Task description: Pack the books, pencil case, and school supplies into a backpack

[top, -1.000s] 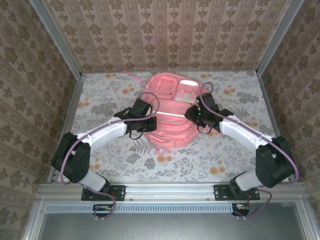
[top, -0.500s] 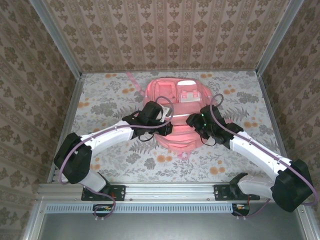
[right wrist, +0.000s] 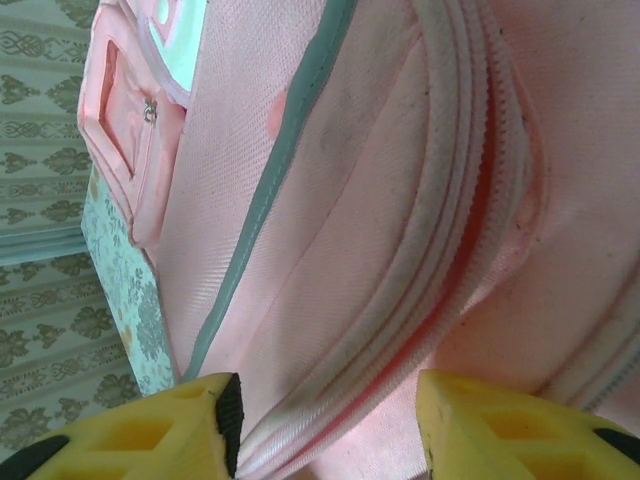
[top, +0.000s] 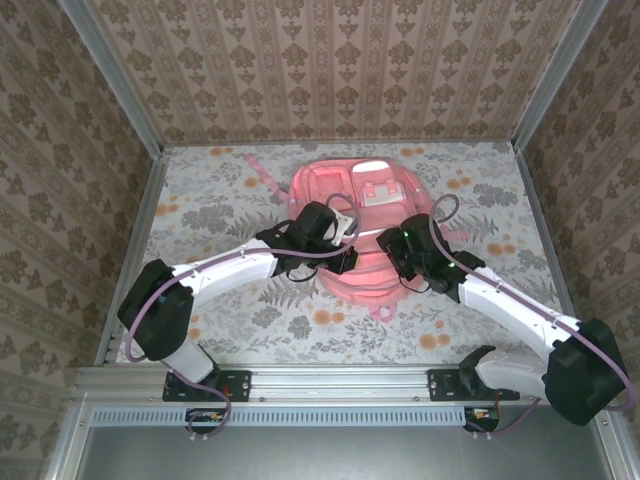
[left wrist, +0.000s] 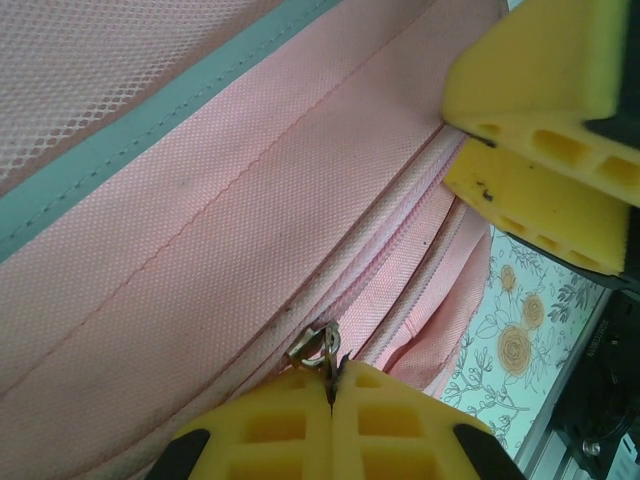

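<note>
At the backpack (top: pixel 330 185) zipper pull (left wrist: pixel 313 350), left gripper (top: pixel 342 232) farther right than before.

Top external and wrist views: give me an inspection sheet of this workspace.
Surface: floral-print table.
Job's things: pink backpack lying flat between the arms.
Clutter: nothing seen.
Grippers: left gripper, jaws shut on the zipper pull; right gripper, jaws open astride the zipper seam.
Cables: purple cables run along both arms.
Surroundings: wallpapered walls; aluminium frame rail at the near edge.
</note>
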`<state>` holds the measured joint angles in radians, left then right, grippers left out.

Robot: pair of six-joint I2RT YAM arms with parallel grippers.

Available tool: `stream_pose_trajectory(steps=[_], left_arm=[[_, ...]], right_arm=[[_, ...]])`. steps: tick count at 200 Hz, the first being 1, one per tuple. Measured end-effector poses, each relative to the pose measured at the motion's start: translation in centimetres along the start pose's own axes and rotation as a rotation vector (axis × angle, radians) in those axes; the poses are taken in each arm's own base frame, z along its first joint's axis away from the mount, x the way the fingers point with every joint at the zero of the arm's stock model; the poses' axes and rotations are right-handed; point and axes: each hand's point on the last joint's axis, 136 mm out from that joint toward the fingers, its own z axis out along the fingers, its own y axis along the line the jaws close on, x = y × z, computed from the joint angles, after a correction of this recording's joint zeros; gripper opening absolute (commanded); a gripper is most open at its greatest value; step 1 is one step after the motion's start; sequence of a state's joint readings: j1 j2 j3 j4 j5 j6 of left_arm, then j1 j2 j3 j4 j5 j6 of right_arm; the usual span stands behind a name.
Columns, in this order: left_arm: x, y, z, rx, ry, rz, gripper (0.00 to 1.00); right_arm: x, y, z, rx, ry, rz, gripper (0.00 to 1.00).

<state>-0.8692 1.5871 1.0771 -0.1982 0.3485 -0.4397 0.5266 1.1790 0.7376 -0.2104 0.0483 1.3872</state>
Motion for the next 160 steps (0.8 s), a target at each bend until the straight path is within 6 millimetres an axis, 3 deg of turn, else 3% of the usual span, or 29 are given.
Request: stream_pose_trajectory(steps=[55, 88, 120, 160], left_arm=[[0.9, 1.7, -0.4, -0.072, 0.037, -0.001, 0.0], [1.7, 5.1, -3.0, -0.153, 0.015, -0.045, 0.0], [1.2, 7.9, -5.5, -0.213, -0.049, -0.088, 0.0], [0.4, 14.0, -7.0, -0.369, -0.088, -0.182, 0.0]], right_arm=[[0.2, -0.8, 1.6, 0.037, 0.009, 0.022, 0.11], [0.2, -0.4, 2.0, 0.029, 0.012, 0.004, 0.06], [0.5, 0.1, 2.2, 0.017, 0.028, -0.014, 0.03], [0.1, -0.2, 2.7, 0.039, 0.022, -0.05, 0.02]])
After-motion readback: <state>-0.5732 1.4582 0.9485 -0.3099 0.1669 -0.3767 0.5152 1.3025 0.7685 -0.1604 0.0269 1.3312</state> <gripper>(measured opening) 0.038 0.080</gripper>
